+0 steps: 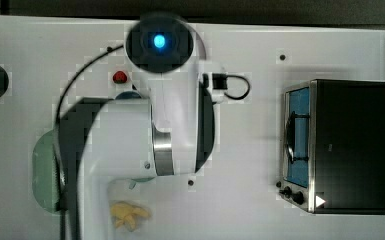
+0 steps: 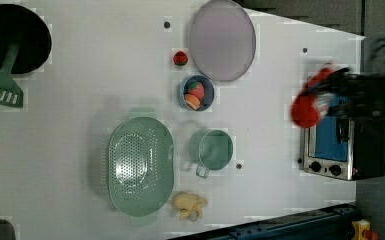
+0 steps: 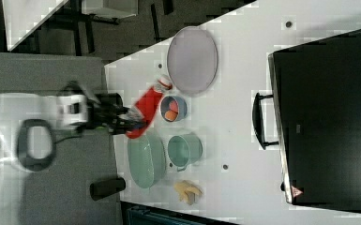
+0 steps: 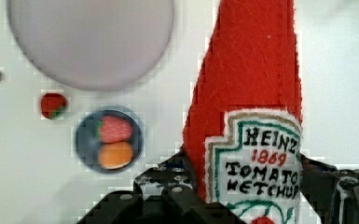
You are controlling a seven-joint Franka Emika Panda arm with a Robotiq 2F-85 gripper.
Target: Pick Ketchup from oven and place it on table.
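Fuzzy red felt ketchup (image 4: 249, 93), stitched label; oven (image 1: 347, 145) seemingly glossy.

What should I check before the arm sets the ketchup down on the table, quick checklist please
1. Grip: gripper shut on the ketchup: ok.
2. Ketchup out of the oven: ok.
3. Oven door closed: ok.
4. Bare table free for placing: ok.
5. Below the bottle now: blue bowl, lilac plate and strawberry close by: not ok.
6. Height above the table: still high: not ok.
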